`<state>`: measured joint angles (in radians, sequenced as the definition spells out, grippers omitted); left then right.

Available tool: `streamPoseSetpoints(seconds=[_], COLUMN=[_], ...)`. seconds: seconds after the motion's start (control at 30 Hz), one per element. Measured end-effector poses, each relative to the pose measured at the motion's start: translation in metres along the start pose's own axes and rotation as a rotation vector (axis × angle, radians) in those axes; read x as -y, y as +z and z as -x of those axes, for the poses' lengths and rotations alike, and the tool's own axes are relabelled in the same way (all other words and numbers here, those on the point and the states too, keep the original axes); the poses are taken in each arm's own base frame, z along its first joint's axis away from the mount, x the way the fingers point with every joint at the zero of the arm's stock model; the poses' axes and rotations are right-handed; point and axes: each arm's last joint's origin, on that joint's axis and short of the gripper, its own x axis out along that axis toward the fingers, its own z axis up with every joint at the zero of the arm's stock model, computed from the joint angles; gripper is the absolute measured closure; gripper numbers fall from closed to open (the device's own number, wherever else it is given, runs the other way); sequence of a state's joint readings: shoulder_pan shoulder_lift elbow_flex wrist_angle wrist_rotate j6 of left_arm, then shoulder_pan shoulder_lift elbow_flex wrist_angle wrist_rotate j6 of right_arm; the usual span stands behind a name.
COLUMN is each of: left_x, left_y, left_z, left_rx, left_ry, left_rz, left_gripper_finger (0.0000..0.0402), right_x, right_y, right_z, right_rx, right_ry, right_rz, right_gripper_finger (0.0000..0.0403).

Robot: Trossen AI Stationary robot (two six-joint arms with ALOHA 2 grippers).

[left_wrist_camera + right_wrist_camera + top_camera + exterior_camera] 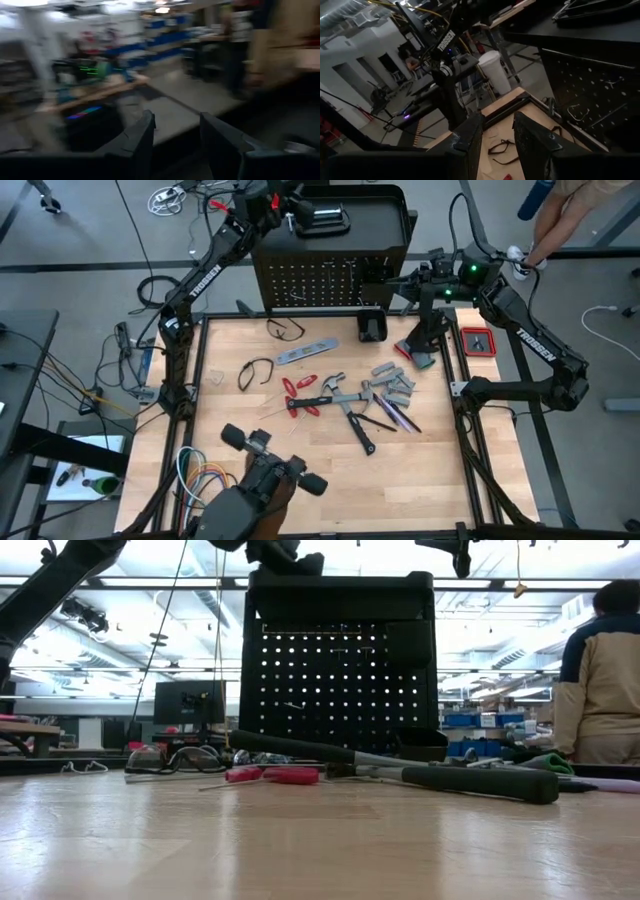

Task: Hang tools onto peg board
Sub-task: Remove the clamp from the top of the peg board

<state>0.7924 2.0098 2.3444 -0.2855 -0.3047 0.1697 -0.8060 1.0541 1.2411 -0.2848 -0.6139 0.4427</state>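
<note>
Black peg board (330, 280), upright at the far edge of the wooden bench (200, 420), with a tray top (375, 210); in the low view its face (340, 680) shows rows of small holes with a thin hook or two. Left gripper (285, 210) raised above the tray at the board's top; in its wrist view its jaws stand apart with nothing between them. Right gripper (375, 280) level with the board's face on the right side; in its wrist view its jaws are parted and pinch nothing. Tools lie loose on the bench, none seen hung: silver level (306, 353) nearest the board, red-handled thin-shafted drivers mid-bench, a hammer (340, 392) just beside them, grey wrenches (392, 383) to its right, dark thin screwdrivers (395, 418) touching or crossing near the wrenches. Black C-clamp (372, 326) in the tray at the board's top. Coloured cables (200, 480) coiled at the near left corner. A person (603, 680) stands beyond the bench on the right.
</note>
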Motion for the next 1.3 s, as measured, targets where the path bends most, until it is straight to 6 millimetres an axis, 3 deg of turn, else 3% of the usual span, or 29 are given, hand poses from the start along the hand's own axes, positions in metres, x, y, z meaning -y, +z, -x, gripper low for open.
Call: streamPoseSetpoints(seconds=[0.2, 0.4, 0.6, 0.97, 1.3], left_x=[0.003, 0.02, 0.029, 0.041, 0.075], left_y=[0.004, 0.0, -0.007, -0.014, -0.004], left_z=[-0.004, -0.01, -0.014, -0.019, 0.012], left_rx=[0.051, 0.073, -0.006, -0.019, -0.106], left_ry=[0.259, 0.295, 0.441, 0.403, 0.272], left_rz=[-0.085, -0.295, -0.427, -0.534, -0.606], left_gripper_finger=[0.0241, 0.0241, 0.0241, 0.0241, 0.0259], right_x=[0.0, 0.0, -0.001, -0.003, -0.004], right_y=[0.001, 0.001, 0.001, -0.001, 0.001], right_z=[0.0, 0.0, 0.0, 0.0, 0.001], right_rx=[0.008, 0.009, 0.002, -0.023, -0.016], right_ry=[0.0, 0.001, 0.013, 0.058, 0.069], right_rz=[0.002, -0.005, -0.036, -0.051, -0.034], right_gripper_finger=[0.0284, 0.0284, 0.0284, 0.0284, 0.0284])
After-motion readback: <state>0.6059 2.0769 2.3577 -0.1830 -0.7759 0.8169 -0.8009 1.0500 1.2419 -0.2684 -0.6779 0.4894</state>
